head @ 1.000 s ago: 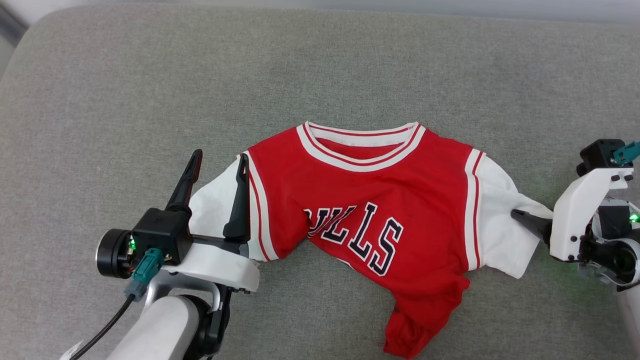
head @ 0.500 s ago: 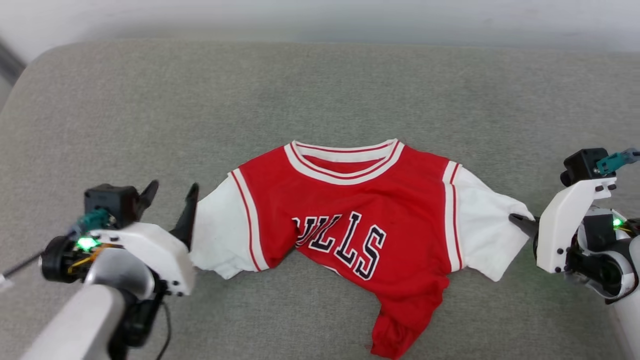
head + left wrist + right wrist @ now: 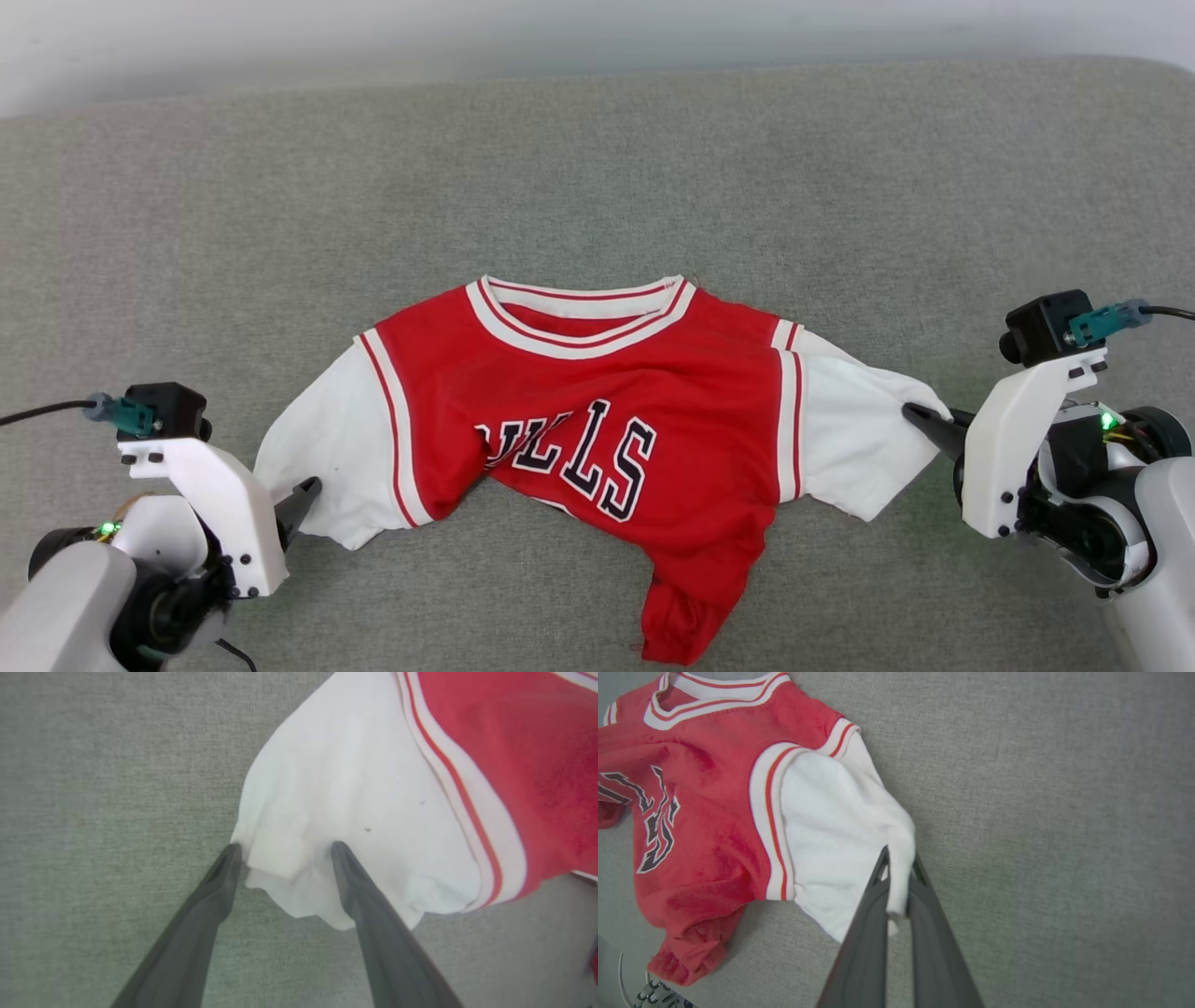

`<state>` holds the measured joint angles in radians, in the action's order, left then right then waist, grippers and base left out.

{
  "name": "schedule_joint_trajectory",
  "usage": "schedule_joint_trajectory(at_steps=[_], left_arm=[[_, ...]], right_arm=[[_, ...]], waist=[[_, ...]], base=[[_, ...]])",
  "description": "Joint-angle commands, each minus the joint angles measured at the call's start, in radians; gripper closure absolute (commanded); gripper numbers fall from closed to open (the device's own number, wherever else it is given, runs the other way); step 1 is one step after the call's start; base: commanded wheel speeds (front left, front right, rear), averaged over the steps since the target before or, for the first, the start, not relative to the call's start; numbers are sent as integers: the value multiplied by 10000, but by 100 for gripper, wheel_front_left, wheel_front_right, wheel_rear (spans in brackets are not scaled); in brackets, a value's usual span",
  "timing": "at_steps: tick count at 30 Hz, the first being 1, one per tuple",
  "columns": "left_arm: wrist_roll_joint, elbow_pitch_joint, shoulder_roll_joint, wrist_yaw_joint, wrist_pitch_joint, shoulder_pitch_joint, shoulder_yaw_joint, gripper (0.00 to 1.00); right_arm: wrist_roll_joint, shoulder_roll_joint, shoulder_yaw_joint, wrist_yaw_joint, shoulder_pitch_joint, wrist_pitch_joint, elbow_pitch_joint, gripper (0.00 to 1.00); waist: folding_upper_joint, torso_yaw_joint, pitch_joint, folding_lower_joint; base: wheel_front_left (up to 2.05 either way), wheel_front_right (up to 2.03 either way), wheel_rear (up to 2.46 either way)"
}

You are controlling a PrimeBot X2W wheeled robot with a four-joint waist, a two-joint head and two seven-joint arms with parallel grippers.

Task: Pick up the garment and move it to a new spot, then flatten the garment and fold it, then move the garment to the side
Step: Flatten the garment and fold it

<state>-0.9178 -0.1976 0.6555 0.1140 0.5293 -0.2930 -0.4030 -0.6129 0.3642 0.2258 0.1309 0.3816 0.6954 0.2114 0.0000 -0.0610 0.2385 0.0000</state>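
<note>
Flattening seems the step in hand: the garment (image 3: 597, 392) lies rumpled on the grey cushion (image 3: 597, 187), the right gripper (image 3: 900, 863) pinching one white sleeve, the left gripper (image 3: 285, 851) spread astride the other sleeve's edge, needing to close before both pull outward.

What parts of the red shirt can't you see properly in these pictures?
- Head view: the first letters of the word on the garment are tucked under a fold.
- Head view: the hem is bunched, hiding its edge.
- Right wrist view: the picture's left edge cuts off the garment's other sleeve.
- Left wrist view: the red part is mostly out of the picture.
</note>
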Motion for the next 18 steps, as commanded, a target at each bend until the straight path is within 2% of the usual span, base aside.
schedule_joint_trajectory(at_steps=[1,6,7,8,9,13,18], left_arm=[[-78,-268,-9,-62,272,-82,-119,0],[-132,-1217,-185,-15,1199,-293,-611,0],[-179,-1405,-243,-51,1488,-312,-759,50],[-233,-1535,-329,-135,1708,-333,-888,65],[-285,-1619,-448,-182,1814,-404,-968,100],[-235,-1833,-749,-385,1729,-782,-1064,100],[467,-1839,-592,-524,756,-1593,-1010,100]], right_arm=[[22,-57,34,-4,-122,-71,-61,100],[-73,-57,171,-4,-70,-144,-86,100],[-91,-39,201,-4,-52,-161,-81,100],[-109,-37,226,-4,-19,-182,-74,100],[-112,-25,239,-4,15,-214,-59,100],[-143,53,301,-4,76,-371,20,100],[-27,184,304,-5,266,-833,101,100]], waist=[[0,-140,183,0],[0,-289,378,0],[0,-317,397,0],[0,-349,414,0],[0,-375,422,0],[0,-405,316,0],[0,-320,-21,0]], base=[[0,0,0],[0,0,0],[0,0,0],[0,0,0],[0,0,0],[0,0,0],[0,0,0]])
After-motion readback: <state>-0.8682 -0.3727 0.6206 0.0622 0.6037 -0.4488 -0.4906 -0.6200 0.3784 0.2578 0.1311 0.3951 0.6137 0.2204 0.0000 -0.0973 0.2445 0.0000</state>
